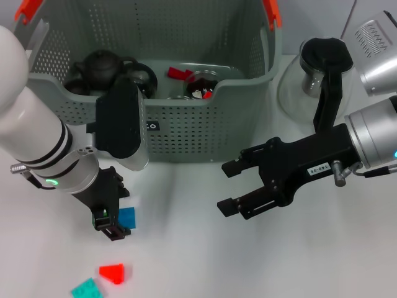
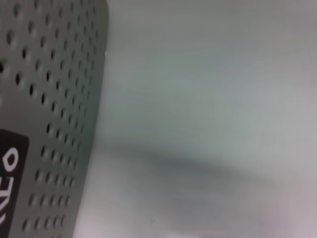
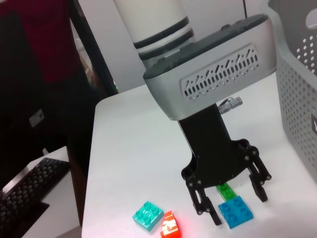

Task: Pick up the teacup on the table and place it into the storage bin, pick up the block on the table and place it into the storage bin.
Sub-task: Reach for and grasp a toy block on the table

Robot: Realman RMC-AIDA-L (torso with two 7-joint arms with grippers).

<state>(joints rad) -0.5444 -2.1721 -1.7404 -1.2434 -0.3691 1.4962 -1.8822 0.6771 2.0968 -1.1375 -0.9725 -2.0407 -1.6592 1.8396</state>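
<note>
Nearest your head camera, a small teal studded block (image 1: 86,289) lies at the front edge of the white worktop (image 1: 205,261), with a red wedge-shaped block (image 1: 113,272) just beside it. You can see both again in the right wrist view, the teal block (image 3: 147,215) and the red one (image 3: 170,224) side by side.

Your left claw (image 1: 115,220) points down at the worktop, its fingers spread wide on either side of a blue studded block (image 1: 128,217). In the right wrist view the same left claw (image 3: 232,201) straddles that blue block (image 3: 235,211), with a small green block (image 3: 226,189) just behind it; the blue block rests on the worktop.

Your right claw (image 1: 229,186) hovers above the worktop, well apart from the blocks, its jaws wide and holding nothing.

Behind both arms stands the large grey-green perforated plastic storage bin (image 1: 205,133) with orange-red handle tabs. Inside it you can see a dark round teapot (image 1: 102,68), a small glass teacup (image 1: 201,84) and a red piece (image 1: 180,74). Your left wrist view shows only the bin's wall (image 2: 49,114) and bare worktop.

Beside the bin, on your right, sits a clear glass pot with a black handle (image 1: 313,81).
</note>
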